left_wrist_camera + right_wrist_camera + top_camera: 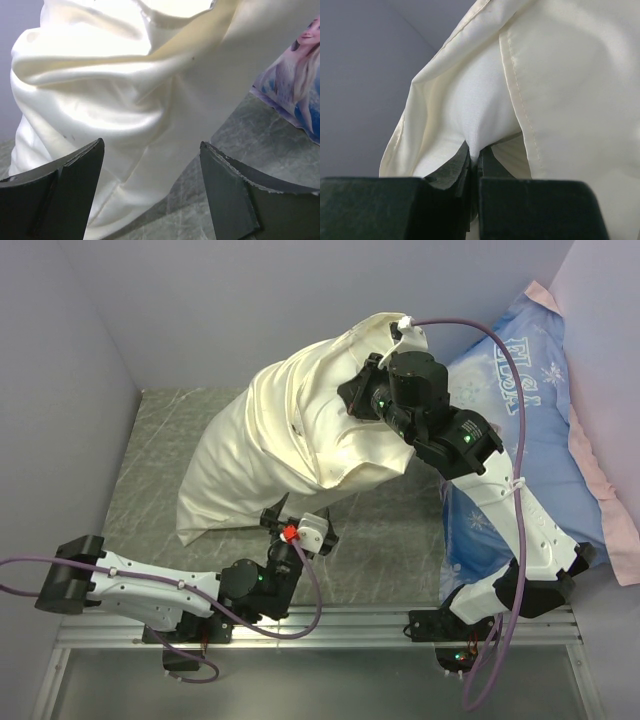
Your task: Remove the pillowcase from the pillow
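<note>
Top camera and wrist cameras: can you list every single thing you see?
pillowcase: one, cream, held up over the table's middle, low end on the table
pillow: one, white, peeking from the pillowcase's opening
ELSA pillow: one, blue with pink edge, far right
table: one, grey marbled, beneath everything
cables: two, purple, along the arms
left gripper: one, black, open, near the pillowcase's lower part
right gripper: one, black, shut on the pillow, up high

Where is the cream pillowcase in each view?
Top external: pillowcase at centre, top raised by the right pincer.
Left wrist: upper left and middle, beyond open left pincer.
Right wrist: cream hemmed folds flanking the pillow in the shut pincer.
Shared landmark: blue ELSA pillow, to its right in top and left wrist.
</note>
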`<action>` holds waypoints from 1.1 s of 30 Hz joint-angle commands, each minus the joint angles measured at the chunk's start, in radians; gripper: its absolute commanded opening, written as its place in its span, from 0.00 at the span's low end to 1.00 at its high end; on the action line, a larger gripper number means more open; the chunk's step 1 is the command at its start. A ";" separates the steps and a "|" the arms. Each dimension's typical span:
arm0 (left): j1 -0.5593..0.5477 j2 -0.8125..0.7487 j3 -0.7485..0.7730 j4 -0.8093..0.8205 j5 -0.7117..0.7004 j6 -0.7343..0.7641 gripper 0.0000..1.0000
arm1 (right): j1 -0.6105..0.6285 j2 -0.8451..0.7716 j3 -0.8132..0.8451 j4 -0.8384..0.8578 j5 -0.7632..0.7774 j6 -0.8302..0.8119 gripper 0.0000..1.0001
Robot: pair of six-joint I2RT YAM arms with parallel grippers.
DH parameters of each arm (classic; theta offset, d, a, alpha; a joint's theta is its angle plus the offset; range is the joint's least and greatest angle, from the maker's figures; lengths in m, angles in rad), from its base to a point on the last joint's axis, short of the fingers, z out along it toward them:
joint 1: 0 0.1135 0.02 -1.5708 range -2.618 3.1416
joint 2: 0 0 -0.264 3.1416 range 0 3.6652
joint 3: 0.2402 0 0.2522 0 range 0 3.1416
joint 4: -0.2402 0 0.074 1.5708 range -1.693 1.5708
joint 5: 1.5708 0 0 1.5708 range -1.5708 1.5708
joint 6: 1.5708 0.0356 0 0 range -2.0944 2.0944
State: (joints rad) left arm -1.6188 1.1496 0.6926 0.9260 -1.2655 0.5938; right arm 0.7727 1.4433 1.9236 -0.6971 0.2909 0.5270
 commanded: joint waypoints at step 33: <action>0.068 0.199 0.074 -0.892 0.256 -0.822 0.01 | 0.008 0.068 0.310 -0.022 0.014 -0.032 0.00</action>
State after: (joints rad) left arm -1.5227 1.3109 0.7891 0.2001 -1.0504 -0.0338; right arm 0.7750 1.5322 2.1159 -0.8906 0.2886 0.4957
